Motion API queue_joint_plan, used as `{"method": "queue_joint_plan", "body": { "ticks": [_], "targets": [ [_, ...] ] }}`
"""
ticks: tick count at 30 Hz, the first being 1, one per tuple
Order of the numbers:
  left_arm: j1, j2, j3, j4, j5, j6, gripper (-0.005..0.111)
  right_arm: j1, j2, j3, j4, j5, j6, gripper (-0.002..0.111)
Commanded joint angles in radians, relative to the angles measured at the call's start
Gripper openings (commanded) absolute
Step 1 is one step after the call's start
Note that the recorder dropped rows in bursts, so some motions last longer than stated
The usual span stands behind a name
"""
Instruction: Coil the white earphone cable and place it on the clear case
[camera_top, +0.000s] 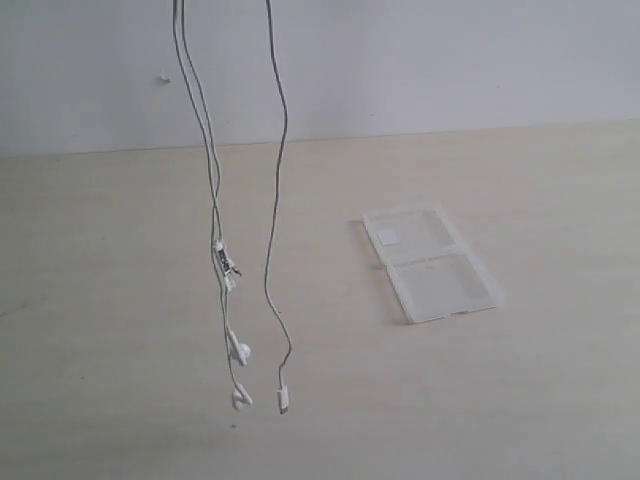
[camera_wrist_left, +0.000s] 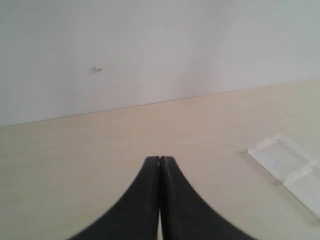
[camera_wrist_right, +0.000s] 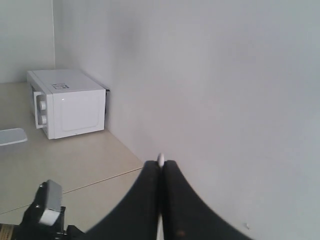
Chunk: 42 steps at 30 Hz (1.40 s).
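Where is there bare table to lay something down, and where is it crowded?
Free: the table left of the hanging cable, the near-right patch in front of the case, and the strip between case and wall. Crowded: only between cable and case.

Soft, even light all over, kinda washed out and hazy, with no hard glare anywhere. In the exterior view the pale table (camera_top: 110, 300) almost melts into the wall (camera_top: 450, 60). The clear case (camera_top: 430, 265) throws just a faint shadow at its edge, and the white earphone cable (camera_top: 272, 200) looks slightly soft. Up close, the dark left gripper (camera_wrist_left: 160, 160) and right gripper (camera_wrist_right: 161, 164) go fuzzy-edged. The microwave (camera_wrist_right: 70, 102) stays fairly crisp.
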Motion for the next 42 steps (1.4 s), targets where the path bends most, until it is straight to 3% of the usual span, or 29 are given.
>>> {"method": "queue_joint_plan", "body": {
  "ticks": [1,7,13,19,28,31,37,39,42],
  "targets": [
    [-0.014,0.1,-0.053,0.001,-0.041,0.033,0.0,0.002,-0.005,-0.007,0.0,-0.014,0.004,0.0],
    [-0.016,0.133,-0.07,0.002,-0.11,0.035,0.0,0.002,-0.005,-0.007,0.0,-0.014,0.004,0.0],
    [-0.016,0.127,-0.07,0.0,-0.048,0.021,0.0,0.002,-0.005,-0.007,-0.001,-0.014,0.004,0.0],
    [-0.018,0.121,-0.07,0.0,-0.072,0.021,0.0,0.002,-0.005,-0.007,0.001,-0.014,0.004,0.0],
    [-0.121,0.124,-0.07,0.006,-0.102,0.178,0.0,0.002,-0.005,-0.007,0.001,-0.014,0.004,0.0],
    [-0.121,0.122,-0.07,-0.016,-0.108,0.165,0.012,0.002,-0.005,-0.007,0.001,-0.011,0.006,0.0],
    [-0.121,0.108,-0.07,-0.076,-0.048,0.139,0.06,0.002,-0.005,-0.007,0.003,0.001,0.006,0.0],
    [-0.121,0.086,-0.07,-0.076,0.014,0.179,0.061,0.002,-0.005,-0.007,0.003,0.001,0.006,0.0],
    [-0.121,0.068,-0.07,-0.076,0.028,0.215,0.052,0.002,-0.005,-0.007,0.003,0.001,0.006,0.0]
  ]
}}
